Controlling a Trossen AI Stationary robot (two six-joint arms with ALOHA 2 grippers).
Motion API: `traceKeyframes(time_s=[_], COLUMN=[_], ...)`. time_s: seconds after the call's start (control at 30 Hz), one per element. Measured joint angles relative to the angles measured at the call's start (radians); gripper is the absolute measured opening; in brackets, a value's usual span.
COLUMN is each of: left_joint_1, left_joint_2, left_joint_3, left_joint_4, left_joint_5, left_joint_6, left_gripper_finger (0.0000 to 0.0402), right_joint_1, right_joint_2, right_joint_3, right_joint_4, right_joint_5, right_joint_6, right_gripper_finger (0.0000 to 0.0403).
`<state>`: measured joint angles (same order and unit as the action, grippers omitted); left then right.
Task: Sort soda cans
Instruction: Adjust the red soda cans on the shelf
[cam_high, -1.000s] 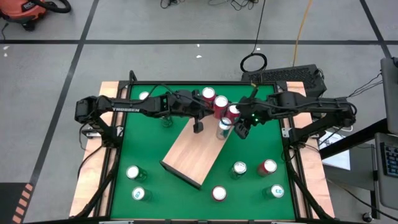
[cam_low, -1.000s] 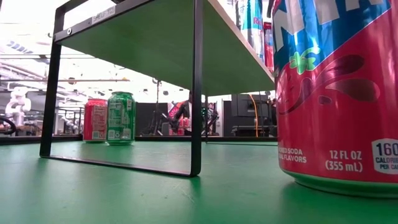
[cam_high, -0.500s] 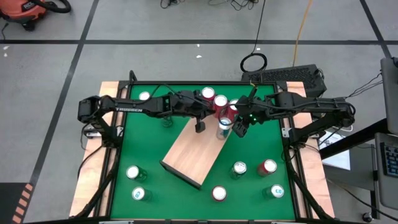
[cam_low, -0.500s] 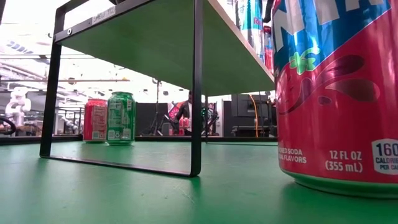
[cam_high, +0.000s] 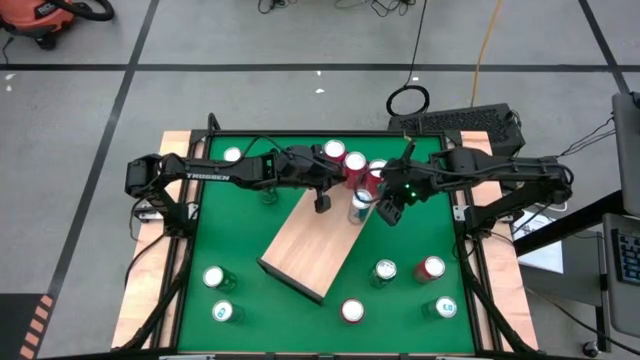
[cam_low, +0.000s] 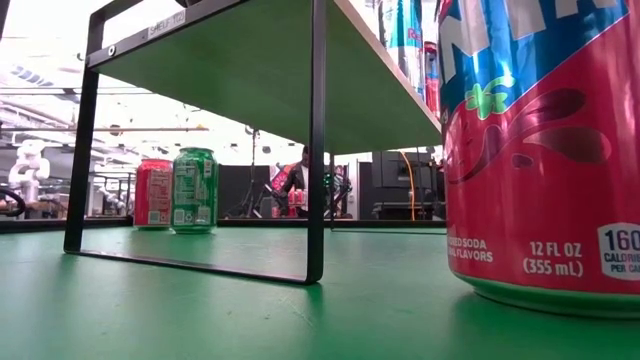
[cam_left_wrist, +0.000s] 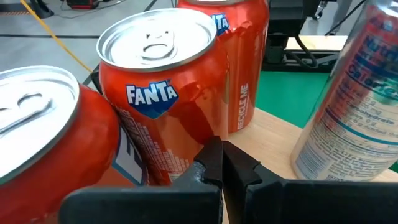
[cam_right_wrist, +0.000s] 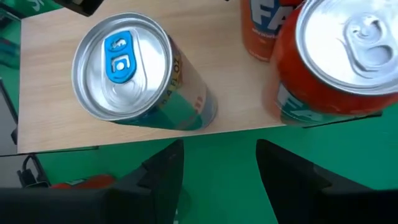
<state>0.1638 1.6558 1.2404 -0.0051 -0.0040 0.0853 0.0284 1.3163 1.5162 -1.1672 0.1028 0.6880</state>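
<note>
A light wooden board (cam_high: 305, 240) stands on a black frame (cam_low: 317, 140) and lies slantwise mid-table. On its far end stand three red soda cans (cam_high: 355, 163) and a silver-and-teal can (cam_high: 361, 203). My left gripper (cam_high: 322, 198) (cam_left_wrist: 221, 163) is shut, low over the board, with its tips just in front of the middle red can (cam_left_wrist: 168, 93). My right gripper (cam_high: 388, 210) (cam_right_wrist: 217, 168) is open and tilted down. It hangs over the green table just past the board's right edge, beside the teal can (cam_right_wrist: 127, 68), and holds nothing. My left gripper's shut fingertips (cam_left_wrist: 214, 152) come nearly level from the table's left at the lower side (cam_left_wrist: 186, 146) of the middle red can. I cannot tell whether they touch it. The can stands upright on the board.
More cans stand on the green table: two at the near left (cam_high: 215, 278), several at the near right (cam_high: 430, 268), one near the front edge (cam_high: 352, 310), and two at the far left (cam_high: 232, 155). A red can (cam_low: 540, 150) fills the low view's right side.
</note>
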Motion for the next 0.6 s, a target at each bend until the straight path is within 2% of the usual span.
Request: traceKeyframes(time_s=[0.17, 0.4, 0.6], left_joint_1=[0.000, 0.001, -0.003], left_joint_2=[0.000, 0.000, 0.000], left_joint_3=[0.000, 0.000, 0.000], left_joint_4=[0.000, 0.000, -0.002], left_joint_5=[-0.009, -0.084, -0.075], left_joint_6=[0.000, 0.000, -0.002], left_gripper_finger=[0.0000, 0.0000, 0.0000], right_joint_1=[0.000, 0.000, -0.001], right_joint_2=[-0.019, -0.038, -0.050], right_joint_3=[0.000, 0.000, 0.000], right_joint_4=[-0.038, -0.118, -0.127], right_joint_5=[0.002, 0.010, 0.036], right_joint_6=[0.007, 0.008, 0.015], right_gripper_finger=[0.0192, 0.0192, 0.0192])
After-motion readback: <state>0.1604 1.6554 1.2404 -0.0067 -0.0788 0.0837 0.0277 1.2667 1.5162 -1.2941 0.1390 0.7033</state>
